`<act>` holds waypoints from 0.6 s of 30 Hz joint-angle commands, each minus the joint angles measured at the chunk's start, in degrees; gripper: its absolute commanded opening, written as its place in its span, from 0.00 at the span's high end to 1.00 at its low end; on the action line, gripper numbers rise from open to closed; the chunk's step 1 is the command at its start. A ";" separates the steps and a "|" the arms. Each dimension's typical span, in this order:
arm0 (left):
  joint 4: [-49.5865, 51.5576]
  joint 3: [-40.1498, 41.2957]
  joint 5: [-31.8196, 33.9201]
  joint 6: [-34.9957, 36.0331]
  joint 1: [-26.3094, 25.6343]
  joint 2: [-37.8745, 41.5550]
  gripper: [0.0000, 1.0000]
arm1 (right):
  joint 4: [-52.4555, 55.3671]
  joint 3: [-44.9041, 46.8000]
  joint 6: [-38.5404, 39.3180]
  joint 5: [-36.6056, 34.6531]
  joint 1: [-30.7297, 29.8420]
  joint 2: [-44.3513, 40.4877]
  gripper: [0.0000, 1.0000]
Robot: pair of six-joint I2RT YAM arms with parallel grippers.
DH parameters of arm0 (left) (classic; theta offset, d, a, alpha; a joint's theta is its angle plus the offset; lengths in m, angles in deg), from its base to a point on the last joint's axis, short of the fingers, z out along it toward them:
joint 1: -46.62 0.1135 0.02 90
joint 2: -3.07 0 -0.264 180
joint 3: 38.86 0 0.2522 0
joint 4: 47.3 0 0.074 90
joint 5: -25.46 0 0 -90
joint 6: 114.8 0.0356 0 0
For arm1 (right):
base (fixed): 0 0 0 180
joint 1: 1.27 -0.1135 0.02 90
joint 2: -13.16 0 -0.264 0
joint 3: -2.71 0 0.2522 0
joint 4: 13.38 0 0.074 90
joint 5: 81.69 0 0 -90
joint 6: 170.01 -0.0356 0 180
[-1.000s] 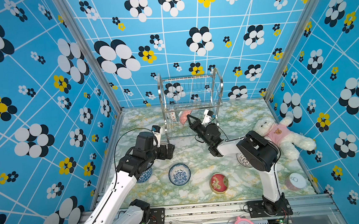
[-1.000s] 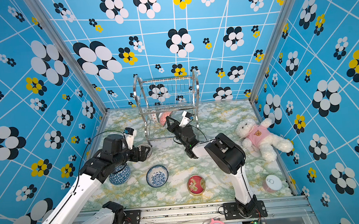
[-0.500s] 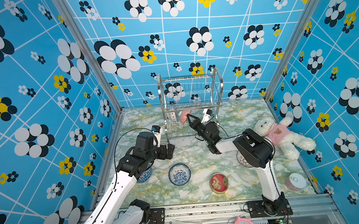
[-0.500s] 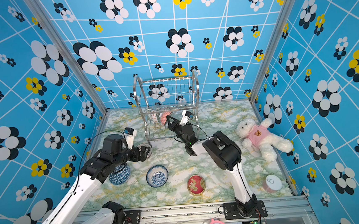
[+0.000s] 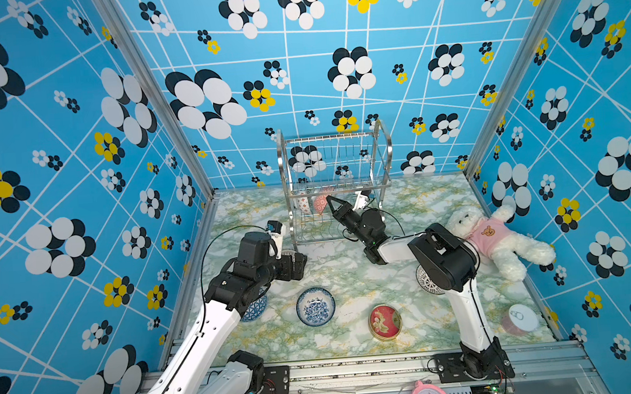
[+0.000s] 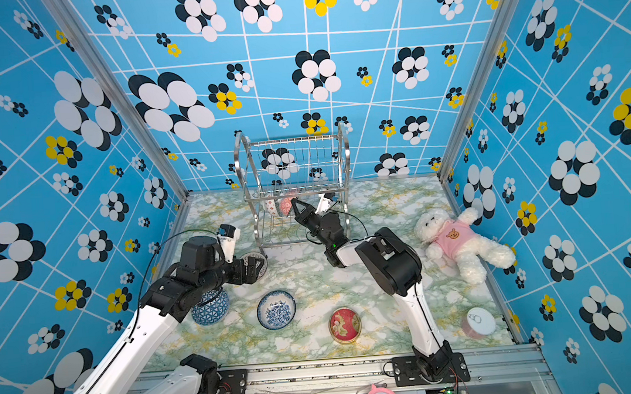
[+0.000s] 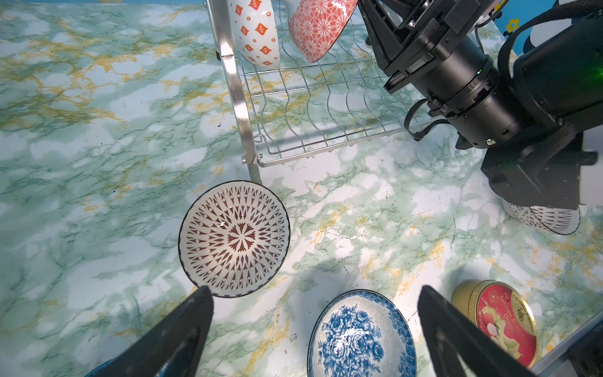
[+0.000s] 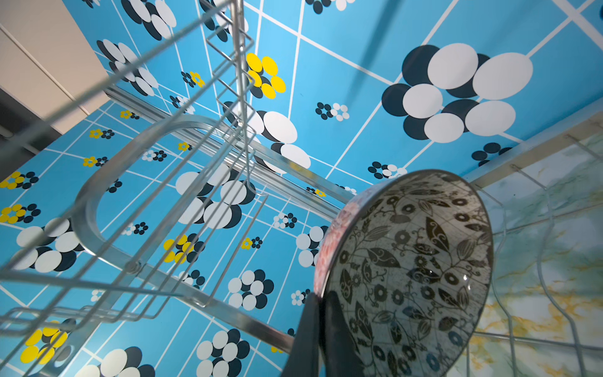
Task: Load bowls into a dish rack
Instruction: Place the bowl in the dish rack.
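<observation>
Bowls fill part of the shiny two-tier steel wire dish rack. On its lower tier a white ceramic bowl with orange-red diamonds stands on edge. No bowl shows on its upper tier. Just beside it, inside the same tier, the right gripper pinches the rim of a red-pink lattice-patterned bowl with black leaves and flowers on its white inside, its jaws narrow on the rim.

To finish this step well, I judge the bowl should be lowered until its edge sits in a dip of the wavy slot wires, clear of its white neighbour, before the jaws part.

The left gripper hangs spread wide and holds nothing. It is above a brown-black starburst bowl at the foot of the rack's leg. A blue-flowered bowl lies farther from the rack.
</observation>
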 commanded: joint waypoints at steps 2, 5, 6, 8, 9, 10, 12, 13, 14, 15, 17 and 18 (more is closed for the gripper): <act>-0.21 0.28 -0.64 0.63 -0.57 -0.51 0.01 | -1.21 -2.95 -0.63 3.62 0.68 0.19 1.00; -0.30 0.36 -0.53 0.61 -0.63 -0.48 0.01 | -1.41 -3.44 -1.49 4.79 1.14 0.65 1.00; -0.30 0.35 -0.57 0.64 -0.63 -0.54 0.01 | -1.28 -3.71 -1.73 5.21 1.37 0.77 1.00; -0.30 0.36 -0.47 0.70 -0.58 -0.56 0.01 | -0.57 -4.30 -1.99 6.14 1.70 1.04 1.00; -0.25 0.35 -0.48 0.72 -0.67 -0.53 0.01 | -0.17 -4.59 -2.11 6.56 1.83 1.11 1.00; -0.22 0.35 -0.47 0.70 -0.63 -0.52 0.01 | 0.41 -4.95 -2.24 7.01 2.02 1.19 1.00; -0.22 0.35 -0.44 0.71 -0.63 -0.57 0.01 | 1.15 -5.61 -2.46 7.82 2.36 1.46 1.00; -0.21 0.40 -0.38 0.72 -0.63 -0.56 0.01 | 1.57 -5.79 -2.45 8.06 2.53 1.49 1.00; -0.19 0.38 -0.36 0.79 -0.63 -0.52 0.01 | 2.07 -6.00 -2.48 8.34 2.68 1.56 1.00; -0.17 0.39 -0.35 0.80 -0.63 -0.55 0.01 | 2.83 -6.52 -2.53 8.93 2.80 1.65 1.00; -0.17 0.36 -0.28 0.79 -0.63 -0.59 0.01 | 4.52 -7.74 -2.63 10.33 3.06 2.04 1.00; -0.13 0.35 -0.31 0.79 -0.65 -0.61 0.01 | 5.18 -8.19 -2.72 10.74 3.16 2.17 1.00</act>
